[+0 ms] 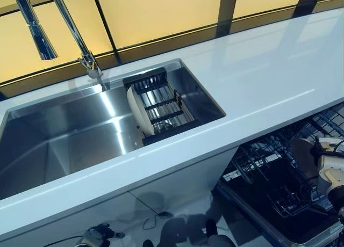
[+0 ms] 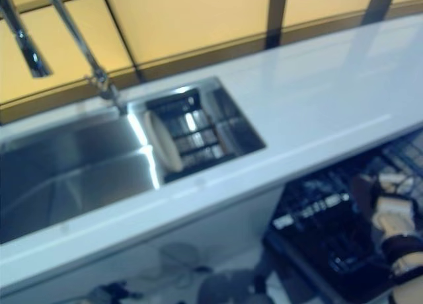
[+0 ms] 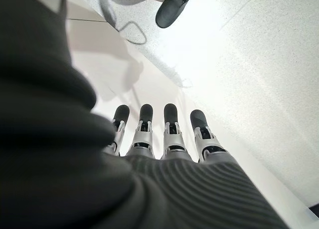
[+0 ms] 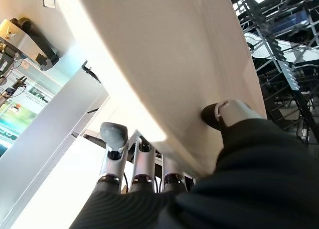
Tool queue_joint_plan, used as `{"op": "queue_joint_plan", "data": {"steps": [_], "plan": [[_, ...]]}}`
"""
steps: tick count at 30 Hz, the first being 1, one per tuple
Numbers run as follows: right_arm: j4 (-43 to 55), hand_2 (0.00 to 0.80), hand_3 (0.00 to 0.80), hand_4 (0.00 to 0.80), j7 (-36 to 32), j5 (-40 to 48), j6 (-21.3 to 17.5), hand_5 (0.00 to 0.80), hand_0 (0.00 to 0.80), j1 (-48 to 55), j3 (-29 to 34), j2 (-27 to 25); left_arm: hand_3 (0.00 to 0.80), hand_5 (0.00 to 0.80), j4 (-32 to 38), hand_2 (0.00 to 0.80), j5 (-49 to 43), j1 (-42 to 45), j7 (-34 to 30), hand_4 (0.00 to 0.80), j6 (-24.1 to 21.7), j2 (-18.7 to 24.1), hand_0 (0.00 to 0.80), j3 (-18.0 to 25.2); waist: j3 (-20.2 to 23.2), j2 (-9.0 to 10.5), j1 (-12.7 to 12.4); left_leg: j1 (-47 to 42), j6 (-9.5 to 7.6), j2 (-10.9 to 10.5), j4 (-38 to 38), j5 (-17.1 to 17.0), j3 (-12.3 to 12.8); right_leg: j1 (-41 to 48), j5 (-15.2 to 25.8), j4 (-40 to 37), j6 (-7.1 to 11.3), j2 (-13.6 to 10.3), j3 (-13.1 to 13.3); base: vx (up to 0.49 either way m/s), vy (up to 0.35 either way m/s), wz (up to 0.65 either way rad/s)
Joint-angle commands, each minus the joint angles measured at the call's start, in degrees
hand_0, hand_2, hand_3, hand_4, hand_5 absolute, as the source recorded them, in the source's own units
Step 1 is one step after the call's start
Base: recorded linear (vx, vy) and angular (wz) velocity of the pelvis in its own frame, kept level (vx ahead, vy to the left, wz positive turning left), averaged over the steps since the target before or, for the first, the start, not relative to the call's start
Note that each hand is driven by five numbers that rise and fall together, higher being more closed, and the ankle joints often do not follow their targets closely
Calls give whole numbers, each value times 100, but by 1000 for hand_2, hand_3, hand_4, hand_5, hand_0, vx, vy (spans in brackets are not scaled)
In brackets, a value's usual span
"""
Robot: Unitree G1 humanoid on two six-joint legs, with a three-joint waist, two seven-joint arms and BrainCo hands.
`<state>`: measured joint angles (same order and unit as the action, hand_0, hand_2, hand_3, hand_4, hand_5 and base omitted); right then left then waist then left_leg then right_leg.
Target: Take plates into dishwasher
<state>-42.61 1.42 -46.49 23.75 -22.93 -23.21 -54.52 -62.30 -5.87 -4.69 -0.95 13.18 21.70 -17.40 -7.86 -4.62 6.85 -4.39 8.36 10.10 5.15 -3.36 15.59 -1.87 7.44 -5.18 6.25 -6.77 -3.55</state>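
Right hand (image 4: 164, 184) pinches a cream round plate (image 4: 174, 64) between thumb and curled fingers, holding it over the black wire dishwasher rack (image 1: 269, 177) under the white countertop (image 1: 258, 70). Another cream plate (image 1: 138, 111) stands on edge in the dark drainer (image 1: 161, 102) within the steel sink (image 1: 64, 139). Left hand (image 3: 164, 139) hangs low with fingers straight, holding nothing

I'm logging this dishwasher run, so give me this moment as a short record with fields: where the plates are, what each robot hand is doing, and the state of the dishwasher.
plate in hand: cream plate, pinched between thumb and fingers of the right robot hand
right robot hand position: over the open dishwasher rack
plate waiting: one plate, on edge in the sink rack
left robot hand: low, fingers straight, holding nothing
dishwasher: open, rack pulled out
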Motion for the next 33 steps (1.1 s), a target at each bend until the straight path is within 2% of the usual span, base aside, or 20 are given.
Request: {"op": "queue_joint_plan", "data": {"steps": [1, 13, 20, 33], "plan": [[-413, 800, 800, 800, 227, -84, 80, 800, 800, -787, -139, 63, 0, 0, -141, 0, 28, -487, 167, 0, -15, 327, 0, -314, -180, 355, -97, -181, -199, -31, -15, 223, -119, 16, -80, 18, 373, -241, -63, -39, -27, 0], [-1317, 800, 800, 800, 321, -139, 21, 800, 800, -907, -309, 211, 0, 0, -217, 0, 119, -680, 239, 0, -75, 373, 0, -376, -357, 230, -148, -112, -191, -57, -15, 201, -170, -63, -52, 18, 362, -293, -80, -24, -10, 0], [-1683, 800, 800, 800, 378, 113, 73, 800, 800, -1231, -463, 287, 0, 0, -316, 0, 171, -807, 281, 0, -145, 344, 0, -435, -485, 134, -188, -33, -189, -85, -15, 182, -201, -155, -30, 18, 353, -340, -91, -42, -2, 1], [-1663, 800, 800, 800, 467, 446, 36, 800, 800, -1204, -348, 289, 0, 0, -258, 0, 137, -770, 262, 0, -176, 323, 0, -378, -533, 76, -211, 15, -183, -118, -15, 170, -268, -179, -18, 18, 351, -377, -129, -2, 2, 0]]}}
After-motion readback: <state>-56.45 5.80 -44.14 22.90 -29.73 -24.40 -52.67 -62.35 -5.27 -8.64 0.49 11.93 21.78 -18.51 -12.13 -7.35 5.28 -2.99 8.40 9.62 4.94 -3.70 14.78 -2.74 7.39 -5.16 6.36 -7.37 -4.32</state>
